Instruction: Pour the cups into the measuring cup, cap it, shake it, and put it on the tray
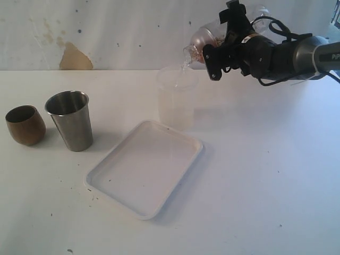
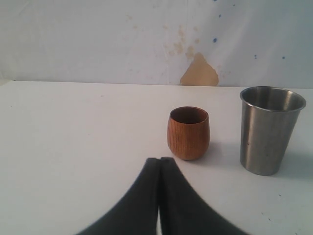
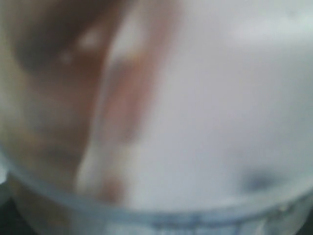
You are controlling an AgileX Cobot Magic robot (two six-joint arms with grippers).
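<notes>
My right gripper is shut on the measuring cup, held high at the back and tipped onto its side. The clear domed cap sits on it, with brown contents showing inside. The cap's neck points down to the left. In the right wrist view the blurred clear plastic with brown contents fills the picture and hides the fingers. The wooden cup and the steel tumbler stand upright at the left. My left gripper is shut and empty, a short way from the wooden cup. The white tray lies empty in the middle.
A frosted translucent container stands upright just behind the tray, right under the cap's neck. The stained white wall closes off the back of the table.
</notes>
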